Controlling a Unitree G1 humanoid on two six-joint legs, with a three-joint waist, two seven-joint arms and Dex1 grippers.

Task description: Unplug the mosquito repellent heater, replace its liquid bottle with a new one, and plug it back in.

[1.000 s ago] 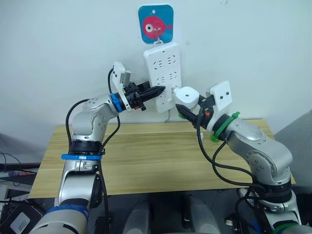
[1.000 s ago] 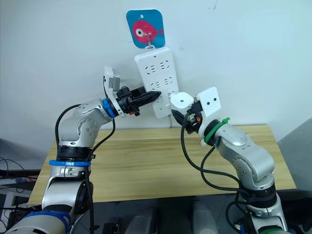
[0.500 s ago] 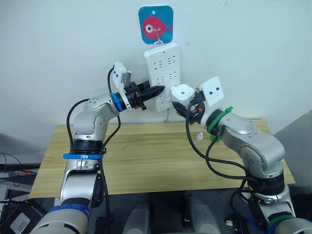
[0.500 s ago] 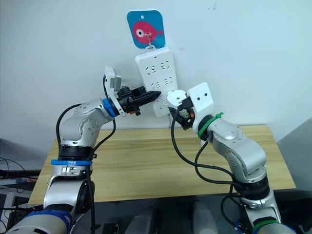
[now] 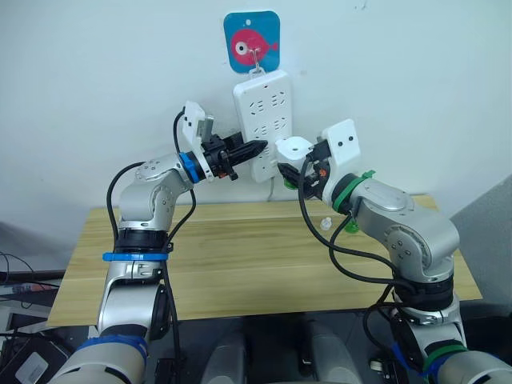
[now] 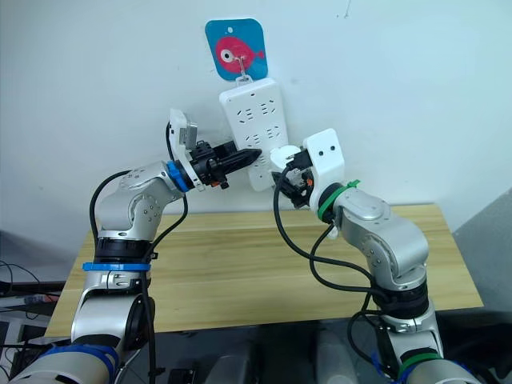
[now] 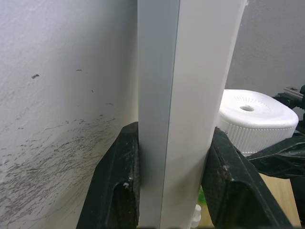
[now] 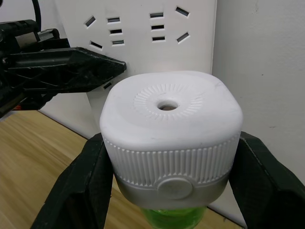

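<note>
Heater (image 8: 169, 121) is clamped between your right gripper (image 8: 169, 157) fingers (image 8: 88, 186), vent hole up, with a green bottle (image 8: 171, 217) showing under its base, so the swap looks done and what's left is plugging back in. You've got it right beside the power strip (image 5: 264, 124), at the strip's lower right corner, close to the socket face; I can't tell if the prongs are touching a socket since they're hidden behind the body.

Your left gripper (image 7: 174, 176) is pinched on the strip's lower left edge, one finger (image 7: 116, 186) on the wall side and one on the front. Reason looks plain: the strip only hangs from a hook on the fish plaque (image 5: 254, 42) above it, so it would swing or twist when you push a plug in. Holding that edge gives you something to push against.

On the wooden table (image 5: 240, 264) below the strip, a small white cap (image 5: 326, 223) lies by your right forearm, and there's a bit of green (image 5: 350, 226) just beside it, probably the other bottle, mostly hidden.

Next you'd need the prongs lined up square with a socket pair before pressing. Risk: the strip tilts in the pinch, or the heater slips in the grip if you press off-centre.
</note>
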